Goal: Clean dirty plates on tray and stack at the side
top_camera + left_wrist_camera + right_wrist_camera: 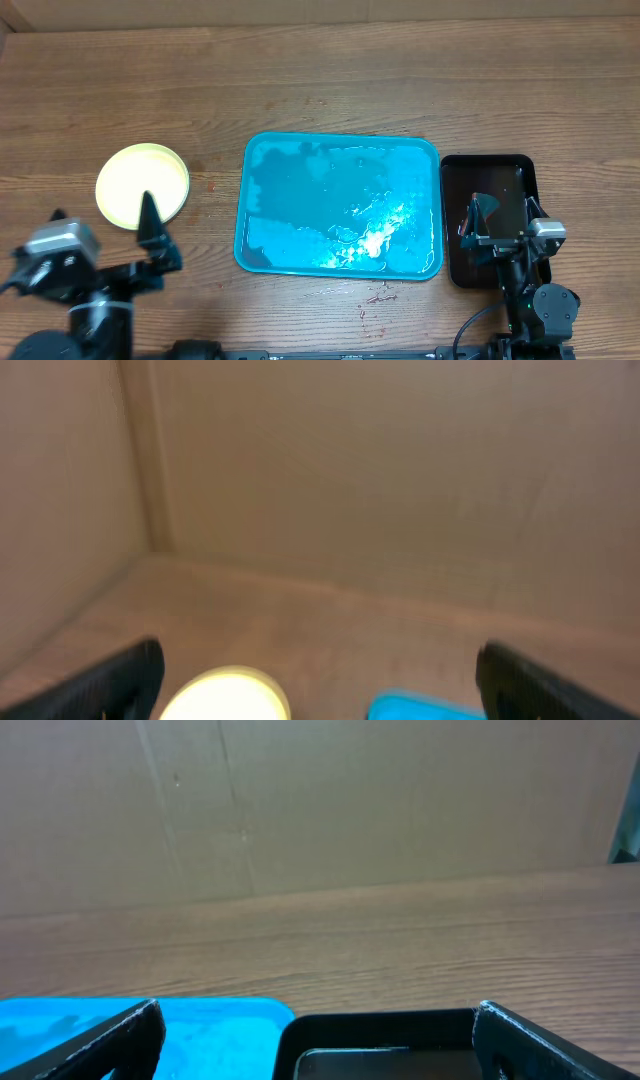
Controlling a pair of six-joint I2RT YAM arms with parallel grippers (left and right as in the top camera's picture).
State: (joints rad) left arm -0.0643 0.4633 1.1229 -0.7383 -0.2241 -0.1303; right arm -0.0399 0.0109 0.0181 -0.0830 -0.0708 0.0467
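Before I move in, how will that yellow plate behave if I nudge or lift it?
The yellow plate looks like thin shallow plastic, so probably light and fairly stiff. It lies flat on the wooden table, so a nudge would likely slide it, not tip it. Its smooth low rim may slip from a pinch.

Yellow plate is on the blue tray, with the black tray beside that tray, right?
No. Overhead, the yellow plate lies on the table beside the blue tray, not on it. The black tray is beside that tray.
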